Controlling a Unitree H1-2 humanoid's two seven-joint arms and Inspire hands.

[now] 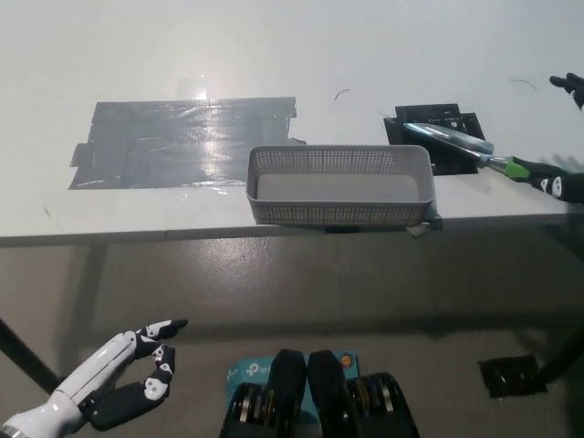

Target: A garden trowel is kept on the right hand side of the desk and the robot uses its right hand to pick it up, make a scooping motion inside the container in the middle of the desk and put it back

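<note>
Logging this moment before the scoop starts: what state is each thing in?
trowel: lying on the desk, blade on the black patch
container: upright, empty
right hand: open, raised above the desk, not holding the trowel
left hand: open, in front of the desk

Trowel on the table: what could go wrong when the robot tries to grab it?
The right hand sits mostly out of view at the picture's edge, so it may get a poor hold on the trowel's green handle and the trowel might slip. The trowel lies close to the table edge, so a nudge might push it off. Its blade is beside the basket and could bump it.
</note>
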